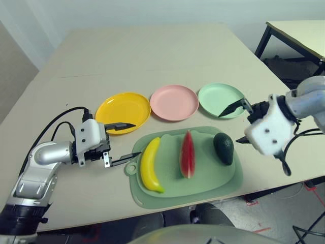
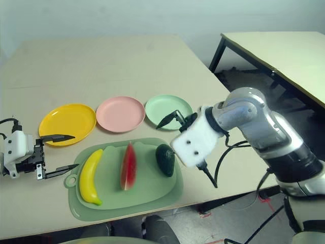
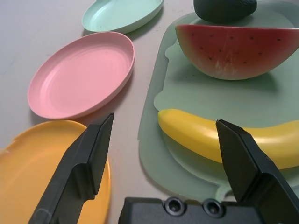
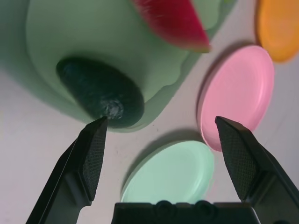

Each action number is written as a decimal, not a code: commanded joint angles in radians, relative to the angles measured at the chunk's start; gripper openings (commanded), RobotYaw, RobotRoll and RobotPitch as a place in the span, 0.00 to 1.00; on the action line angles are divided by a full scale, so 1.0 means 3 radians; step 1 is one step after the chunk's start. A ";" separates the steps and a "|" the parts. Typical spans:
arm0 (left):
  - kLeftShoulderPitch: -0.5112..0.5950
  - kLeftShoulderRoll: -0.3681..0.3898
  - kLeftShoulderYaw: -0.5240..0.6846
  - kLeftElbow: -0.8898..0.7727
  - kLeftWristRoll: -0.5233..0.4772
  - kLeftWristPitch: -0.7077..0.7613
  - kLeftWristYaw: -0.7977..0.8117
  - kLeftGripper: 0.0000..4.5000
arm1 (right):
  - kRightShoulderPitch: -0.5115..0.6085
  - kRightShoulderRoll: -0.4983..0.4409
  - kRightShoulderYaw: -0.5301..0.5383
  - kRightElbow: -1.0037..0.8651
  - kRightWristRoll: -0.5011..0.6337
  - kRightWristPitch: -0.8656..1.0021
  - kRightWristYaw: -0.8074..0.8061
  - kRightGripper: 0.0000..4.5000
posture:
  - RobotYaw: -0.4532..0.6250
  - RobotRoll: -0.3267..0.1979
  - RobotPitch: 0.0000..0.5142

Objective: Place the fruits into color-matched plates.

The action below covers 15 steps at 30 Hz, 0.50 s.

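Observation:
On a green mat [image 1: 203, 185] near the table's front lie a yellow banana [image 1: 150, 165], a red watermelon wedge [image 1: 187, 155] and a dark green avocado [image 1: 223, 148]. Behind the mat stand three plates in a row: yellow [image 1: 123, 112], pink [image 1: 174, 102] and mint green [image 1: 219, 99]. My left gripper [image 1: 137, 139] is open just left of the banana, between the yellow plate and the mat's edge, holding nothing. My right gripper [image 1: 228, 128] hangs open above the gap between the avocado [image 4: 100, 91] and the green plate [image 4: 170, 175], also holding nothing.
The mat's ring tab [image 1: 131, 168] sticks out toward my left gripper. A second table [image 1: 299, 33] stands off to the back right, with floor between the tables. Black cables [image 1: 61, 122] trail from my left wrist. Bare tabletop stretches behind the plates.

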 commanded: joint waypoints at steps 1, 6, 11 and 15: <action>-0.0004 0.0009 -0.0001 0.0046 0.0052 -0.0055 -0.0020 0.99 | -0.0118 0.0069 0.0069 0.0263 -0.0173 -0.0310 0.0068 1.00 | 0.44 0.62 0.04; 0.0009 0.0003 0.0011 0.0018 0.0056 -0.0057 -0.0001 0.99 | -0.0245 0.0188 0.0172 0.0613 -0.0413 -0.0564 0.0113 1.00 | 0.45 0.62 0.04; 0.0016 -0.0017 0.0031 0.0018 0.0112 -0.0109 0.0077 0.99 | -0.0230 0.0338 0.0270 0.0733 -0.0487 -0.0621 0.0127 1.00 | 0.47 0.62 0.04; 0.0059 -0.0009 0.0051 0.0001 0.0096 -0.0105 0.0115 0.99 | -0.0216 0.0382 0.0307 0.0758 -0.0499 -0.0608 0.0138 1.00 | 0.48 0.62 0.04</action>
